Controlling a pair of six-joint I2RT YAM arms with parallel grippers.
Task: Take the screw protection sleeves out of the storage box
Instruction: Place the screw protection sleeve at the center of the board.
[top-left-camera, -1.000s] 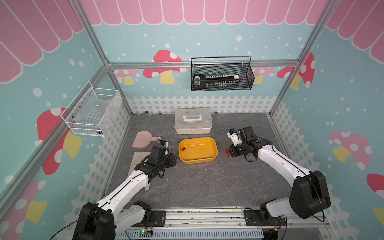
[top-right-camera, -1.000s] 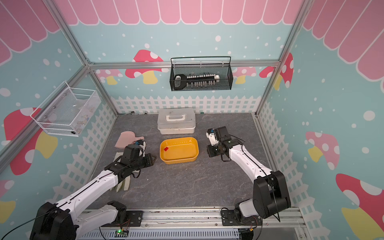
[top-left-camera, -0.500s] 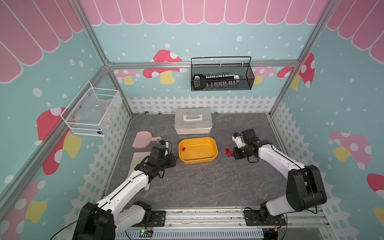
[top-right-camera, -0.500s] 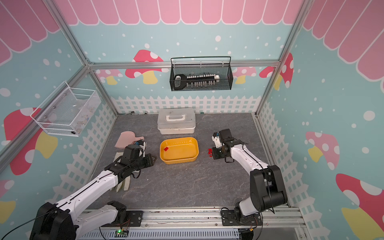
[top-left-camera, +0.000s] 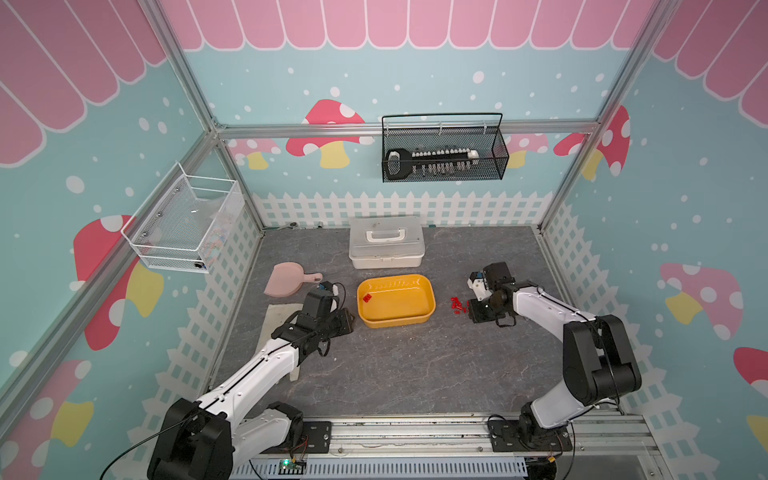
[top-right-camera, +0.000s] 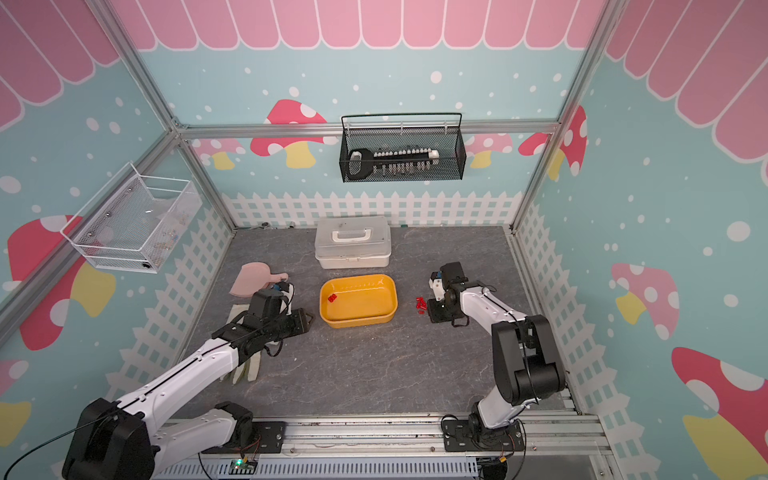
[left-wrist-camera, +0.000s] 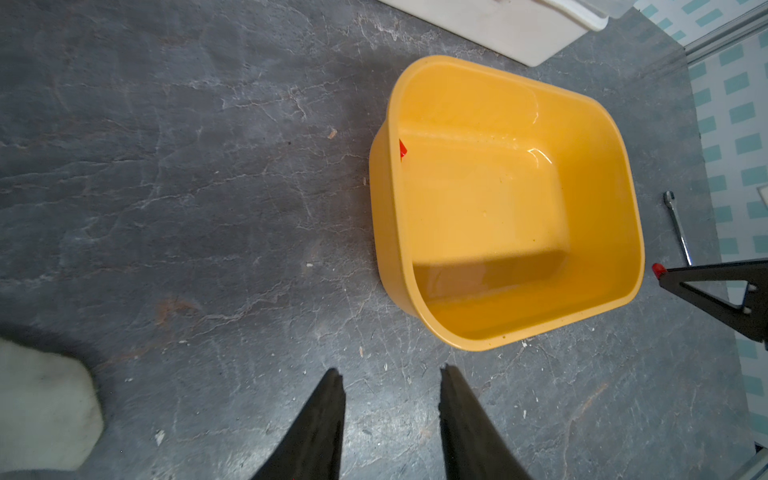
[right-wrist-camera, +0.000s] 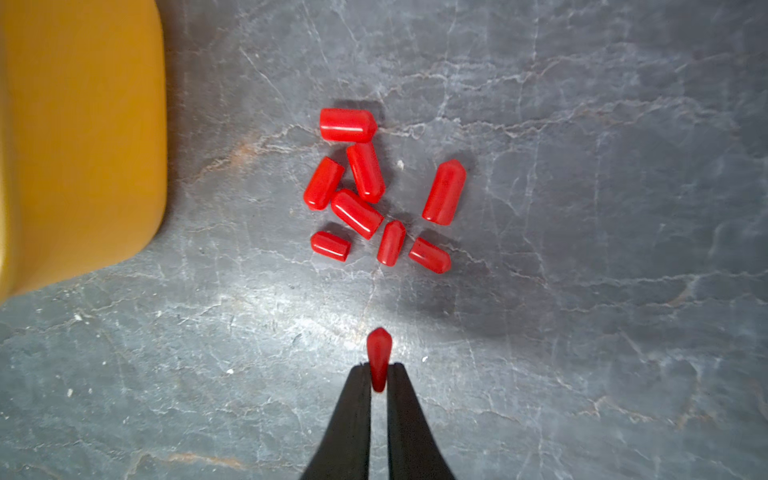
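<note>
On grey stone-look surface (top-left-camera: 415, 365), centre: yellow box (top-left-camera: 395, 324), two or so red sleeves (top-left-camera: 367, 297) inside at its left end. Just right of box, apart from it, pile (right-wrist-camera: 357, 212) of eight more lies loose on surface. Right hand (right-wrist-camera: 379, 368) just right of pile, low, fingers pinched on one sleeve (right-wrist-camera: 379, 353), its tip poking out toward pile; touching surface or not, can't tell. Left hand (left-wrist-camera: 390, 370) just left of box, fingers apart, nothing between them, pointing at box. White case (top-left-camera: 386, 243) with handle just far of box. Pink scoop (top-left-camera: 284, 282) far left; white cloth (top-left-camera: 274, 328) under left arm. Room: teal walls, mushroom print, pink scallops up top, white fence print at base. Black wire basket (top-left-camera: 442, 151) on far wall, white wire basket (top-left-camera: 183, 224) on left wall. Metal rail (top-left-camera: 415, 432) along near edge.
</note>
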